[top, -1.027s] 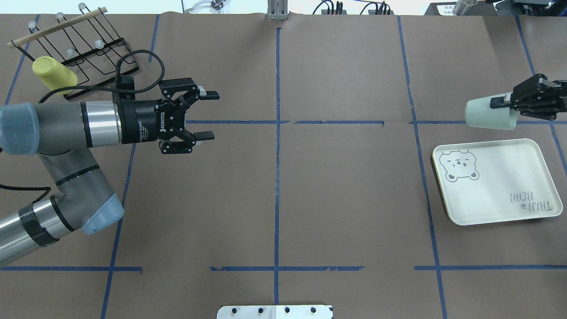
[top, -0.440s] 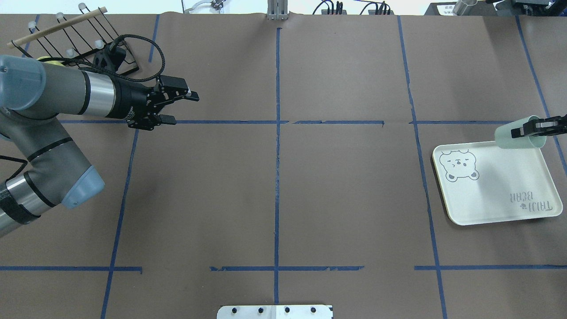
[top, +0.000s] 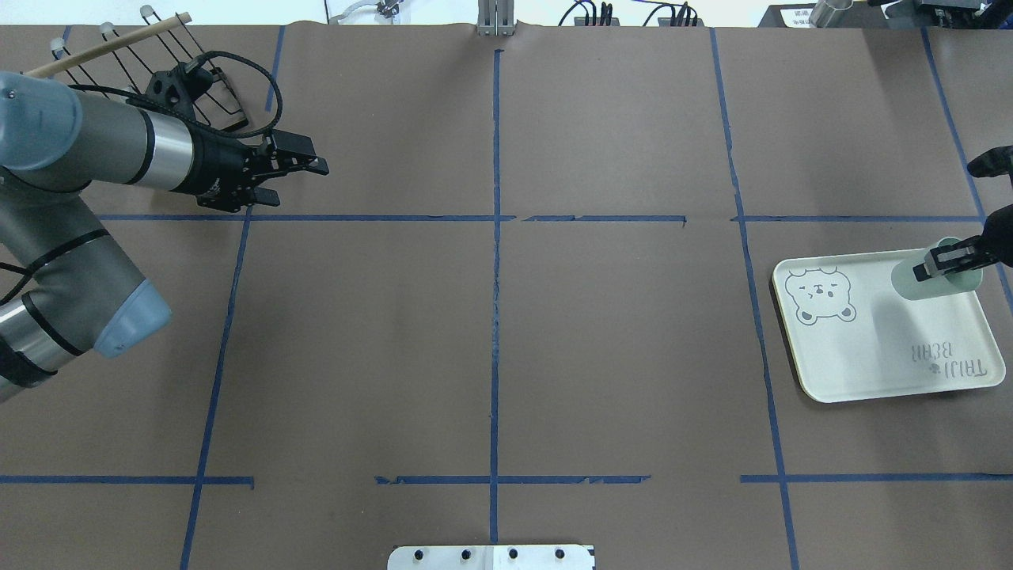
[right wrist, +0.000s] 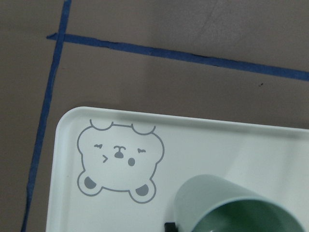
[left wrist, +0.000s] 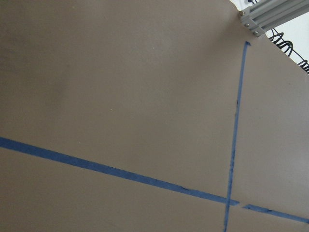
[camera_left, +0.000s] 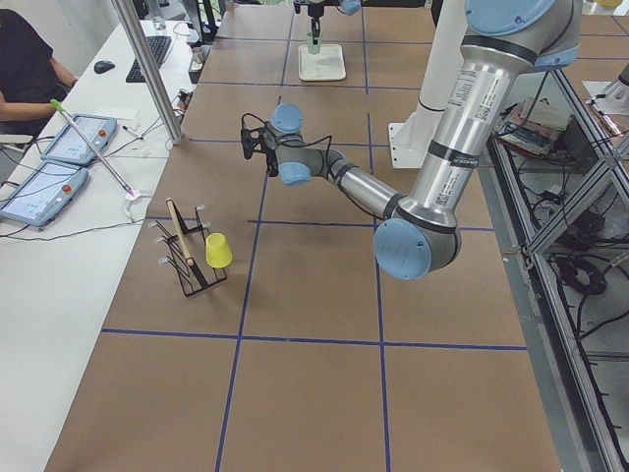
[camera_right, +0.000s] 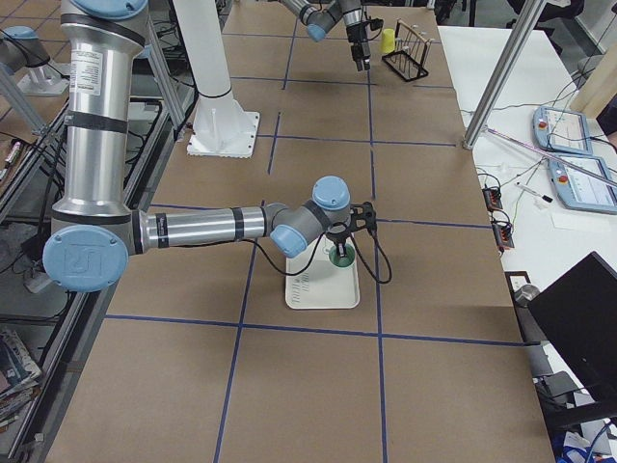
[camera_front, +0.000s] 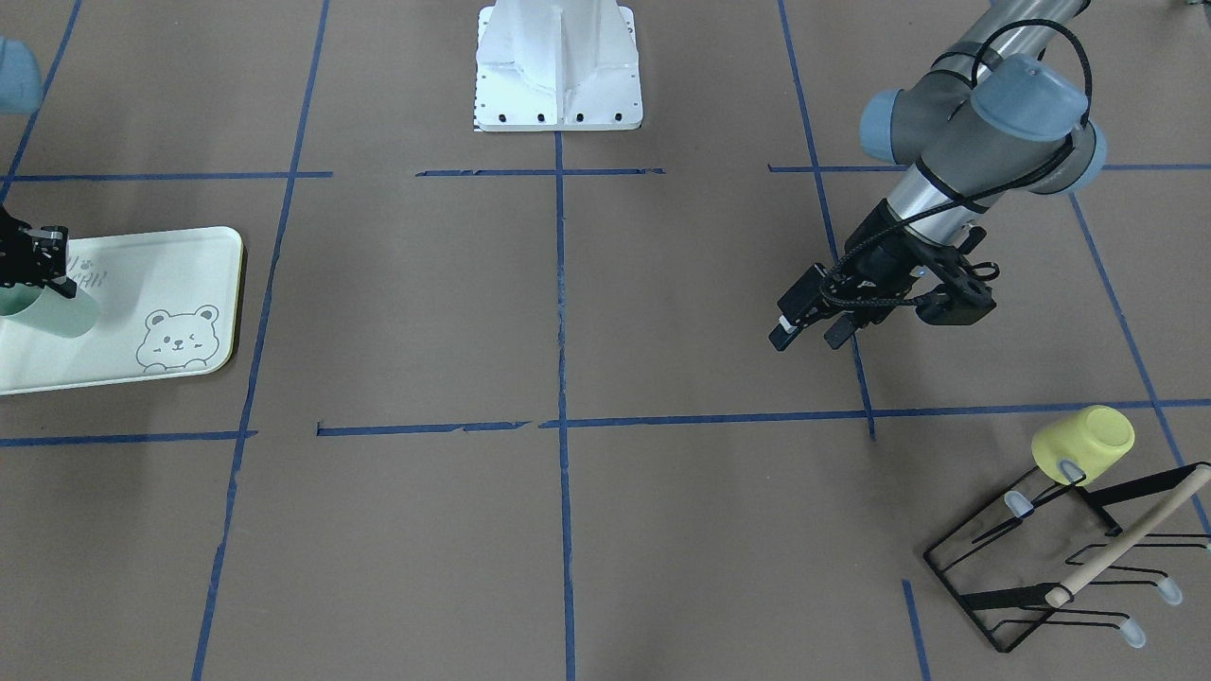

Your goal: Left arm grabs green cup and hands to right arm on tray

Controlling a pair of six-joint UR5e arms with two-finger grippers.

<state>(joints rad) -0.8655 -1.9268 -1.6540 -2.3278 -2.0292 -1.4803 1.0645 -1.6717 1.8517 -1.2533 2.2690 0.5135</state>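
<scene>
The green cup [top: 918,283] is held tilted, low over the tray's [top: 870,356] far right corner, mouth toward the gripper. My right gripper [top: 946,261] is shut on its rim. The cup also shows in the front view [camera_front: 57,320] and the right wrist view [right wrist: 231,205], beside the bear drawing [right wrist: 118,162]. I cannot tell whether the cup touches the tray. My left gripper [top: 299,179] is open and empty, far away on the table's left, near the rack; it also shows in the front view [camera_front: 809,331].
A black wire rack [camera_front: 1069,558] with a wooden bar stands at the far left corner, with a yellow cup [camera_front: 1083,443] upside down on one prong. The robot's white base [camera_front: 558,66] stands at the table's near edge.
My right gripper has brought the green cup down and back, from beyond the tray to low over its far right corner. My left arm has drawn back toward the rack and turned its wrist.
</scene>
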